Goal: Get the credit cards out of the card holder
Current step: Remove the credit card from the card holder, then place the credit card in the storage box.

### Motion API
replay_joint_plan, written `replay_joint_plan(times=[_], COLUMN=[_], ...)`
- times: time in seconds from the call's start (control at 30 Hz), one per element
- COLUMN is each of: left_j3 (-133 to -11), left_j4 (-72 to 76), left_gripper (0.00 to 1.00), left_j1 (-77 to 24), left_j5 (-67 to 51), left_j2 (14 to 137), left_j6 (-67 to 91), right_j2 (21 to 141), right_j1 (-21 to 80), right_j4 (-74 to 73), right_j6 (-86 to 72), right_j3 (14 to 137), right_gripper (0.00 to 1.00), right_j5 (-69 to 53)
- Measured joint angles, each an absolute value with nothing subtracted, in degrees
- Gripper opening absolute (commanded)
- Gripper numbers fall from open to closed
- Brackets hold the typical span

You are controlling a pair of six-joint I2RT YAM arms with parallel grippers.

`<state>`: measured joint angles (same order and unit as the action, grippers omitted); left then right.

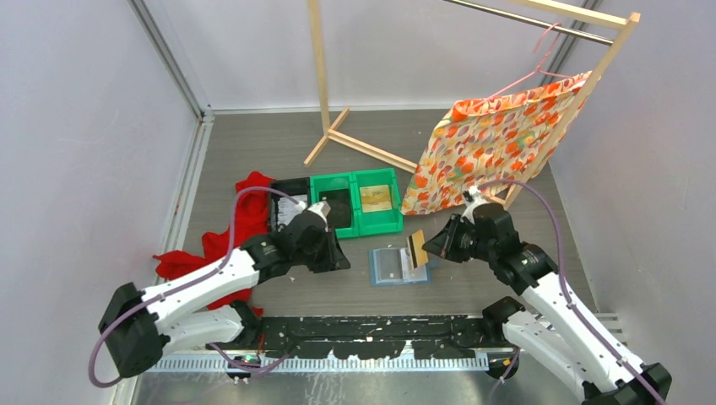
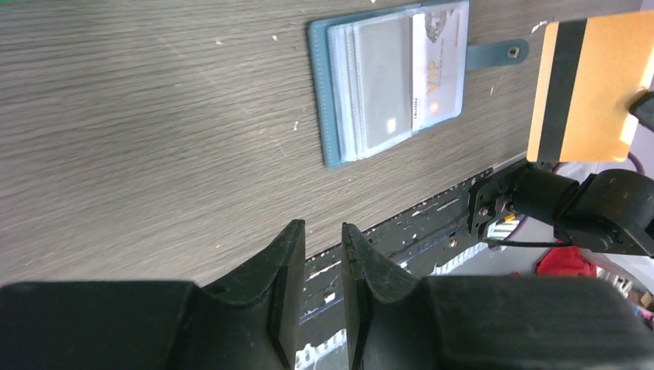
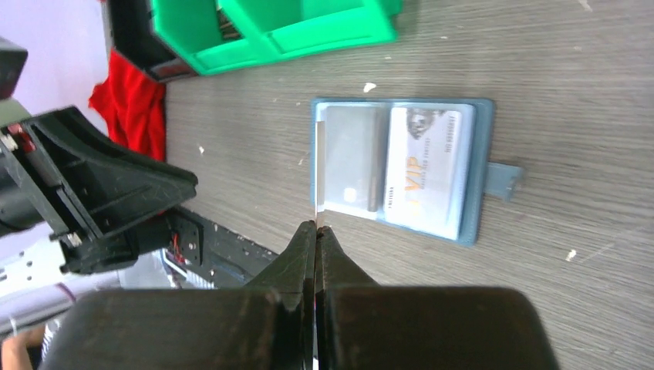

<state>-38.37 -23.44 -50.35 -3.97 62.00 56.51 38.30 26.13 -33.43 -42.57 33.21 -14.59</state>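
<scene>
**A:** Where does everything stand?

**B:** My right gripper (image 3: 316, 229) pinches an orange card (image 2: 586, 85) above the open card holder (image 3: 483, 154) on the table (image 3: 578, 69). A grey card (image 3: 351, 154) and a white card (image 3: 424, 169) sit in its pockets.

**A:** Risks?

**B:** My left gripper (image 2: 322, 229), narrowly parted, holds nothing. Unpinned, the holder could lift with the next pull.

Bright, even light; soft shadows.

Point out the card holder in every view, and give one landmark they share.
Top external: card holder open at table centre, below the green bins.
Left wrist: card holder top middle, tab pointing right.
Right wrist: card holder centre, tab right.
Shared: orange card pinched in the right gripper, edge-on in its own view.
</scene>
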Motion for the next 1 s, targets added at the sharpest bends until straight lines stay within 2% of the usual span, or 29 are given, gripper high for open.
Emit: replay_joint_plan(times=[0.13,0.27,0.37,0.6,0.77,1.0], left_j3=[-38.4,-38.4,-38.4,-38.3,-38.1,-35.3], left_j4=[-28.6,-33.4,-36.9,-41.9,-43.7,-44.7], left_gripper=[0.26,0.26,0.26,0.27,0.27,0.27], left_j1=[-48.0,-46.2,-45.8,-45.6,-45.3,-45.3], left_j5=[-1.5,0.2,0.9,2.9,3.9,4.0], left_j2=[55.5,51.9,49.2,41.6,39.0,34.6], left_j6=[56.2,55.4,55.0,54.5,53.8,54.5], right_j2=[43.8,55.4,65.3,77.6,83.9,85.4], right_j1=[33.5,46.8,51.4,51.5,51.5,51.5], right_j4=[-34.5,-36.6,-35.7,-32.9,-27.3,-7.8], right_j6=[-40.0,-35.6,-31.2,-17.3,-2.6,18.2], right_j3=[39.1,50.0,57.6,65.7,66.6,55.4], right_gripper=[0.01,0.01,0.01,0.01,0.01,0.01], right_j5=[-11.4,-2.7,2.9,14.9,18.0,18.3])
